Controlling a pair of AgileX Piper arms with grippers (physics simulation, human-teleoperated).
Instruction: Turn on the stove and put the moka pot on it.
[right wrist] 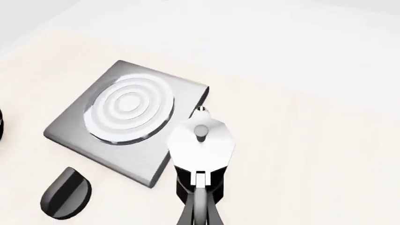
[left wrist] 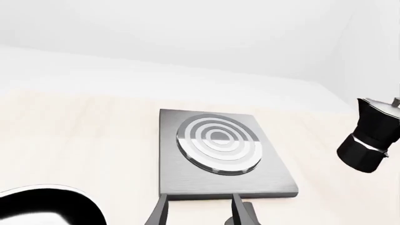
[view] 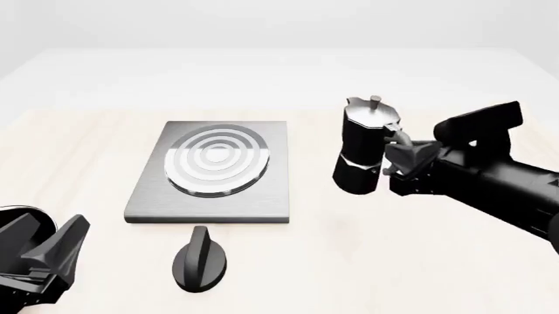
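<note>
Black moka pot [view: 360,149] hangs right of the stove [view: 209,207], handle clenched in the right tool [view: 397,156]; tilted, it could slip. Left tool [view: 52,252] state unclear.

The stove [view: 209,171] lies left of centre on the table [view: 367,261]. The knob [view: 200,258] sits before it, the moka pot [view: 362,147] to its right.

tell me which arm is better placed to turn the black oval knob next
Left. The left gripper hangs free near the black oval knob, in front of the grey square stove. The right gripper is gripping the black moka pot by its handle.
</note>
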